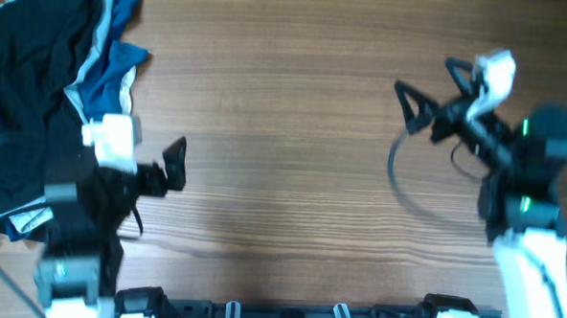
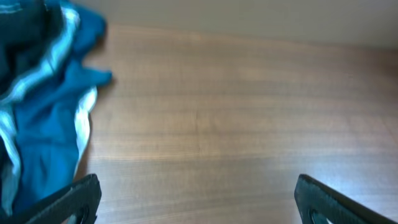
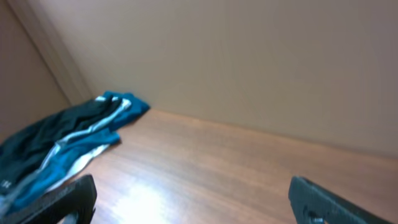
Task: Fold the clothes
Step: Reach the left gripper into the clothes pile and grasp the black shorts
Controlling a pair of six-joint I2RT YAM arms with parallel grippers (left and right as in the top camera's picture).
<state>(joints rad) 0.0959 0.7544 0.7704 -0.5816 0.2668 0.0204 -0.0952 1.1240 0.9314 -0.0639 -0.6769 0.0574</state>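
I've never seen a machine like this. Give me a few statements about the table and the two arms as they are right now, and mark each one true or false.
1. The clothes lie in a crumpled heap at one end of the table. True.
2. The left arm has its jaws clamped on blue fabric. False: its jaws stand open and empty over bare wood beside the heap.
3. The right arm is at the opposite end of the table from the heap, its jaws open. True.
4. One garment is already folded flat in the middle of the table. False: the middle is bare wood, and nothing is folded yet.
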